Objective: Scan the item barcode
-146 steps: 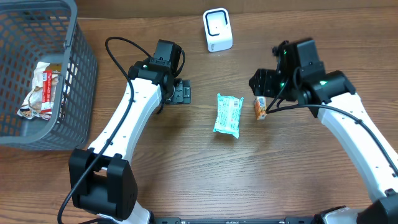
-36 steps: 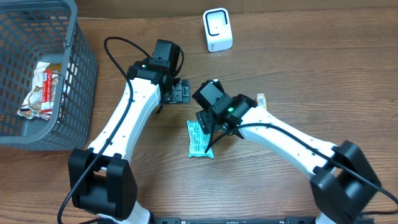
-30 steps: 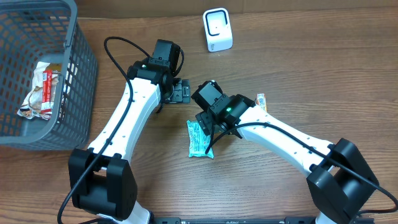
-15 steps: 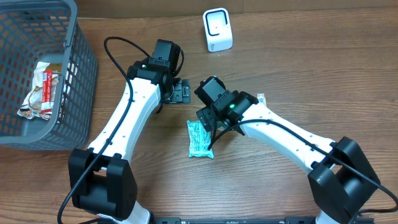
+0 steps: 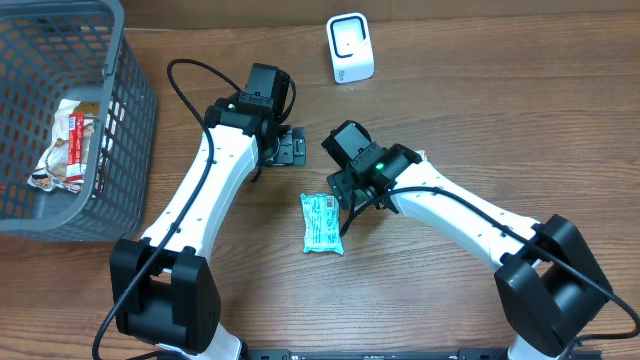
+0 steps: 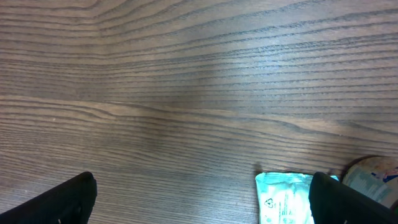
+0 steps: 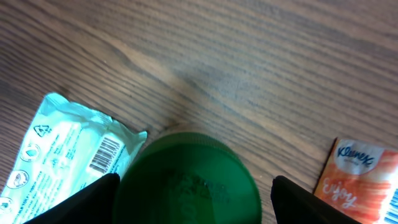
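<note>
A teal packet lies flat on the wooden table, and the right wrist view shows a barcode printed on the teal packet. My right gripper hovers just right of its top edge. In the right wrist view the right gripper is open, with a blurred round green shape between its fingers. My left gripper is wide open over bare wood, and the left wrist view shows the left gripper near the packet's top edge. The white scanner stands at the back.
An orange Kleenex packet lies right of my right gripper, and in the overhead view the orange packet is mostly hidden under the arm. A grey basket at the left holds a crumpled wrapper. A round object shows beside the packet.
My right gripper has shifted left and down, toward the teal packet, which has moved left from where it lay. The left arm has not moved.
</note>
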